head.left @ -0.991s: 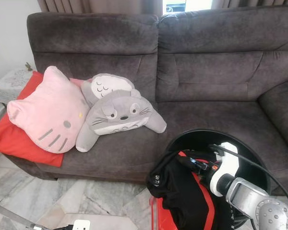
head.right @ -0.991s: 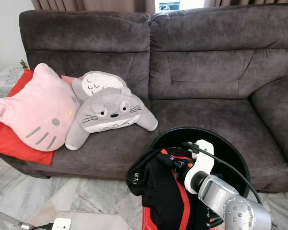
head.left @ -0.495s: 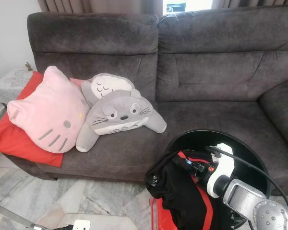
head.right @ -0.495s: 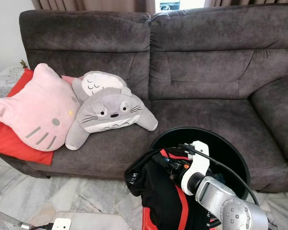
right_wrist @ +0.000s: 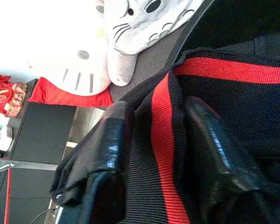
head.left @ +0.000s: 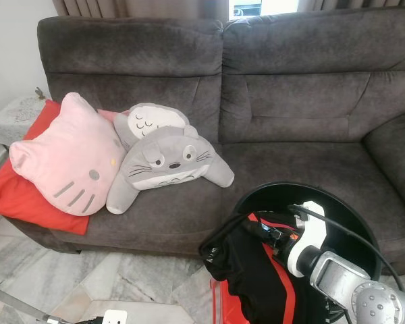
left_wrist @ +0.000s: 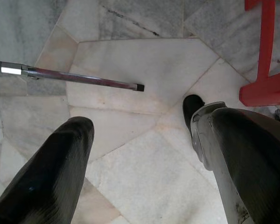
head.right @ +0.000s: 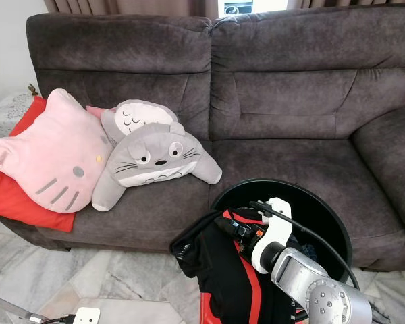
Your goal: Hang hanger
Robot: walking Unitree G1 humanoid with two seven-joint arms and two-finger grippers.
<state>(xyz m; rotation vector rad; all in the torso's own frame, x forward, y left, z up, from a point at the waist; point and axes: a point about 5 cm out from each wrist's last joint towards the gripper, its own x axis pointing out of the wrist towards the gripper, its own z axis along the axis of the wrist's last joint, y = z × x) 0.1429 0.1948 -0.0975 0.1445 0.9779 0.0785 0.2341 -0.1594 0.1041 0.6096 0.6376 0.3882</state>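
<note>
Right wrist view is showing the right gripper [right_wrist: 154, 154] jaws straddling a red-striped fold of the black garment [head.left: 253, 270], open around it, at the near-left rim of the black round bin [head.left: 354, 216]; no hanger is discernible. Left gripper [left_wrist: 140, 154] is hanging open over marble floor [left_wrist: 130, 60], sofa [head.left: 290, 101] beyond.
</note>
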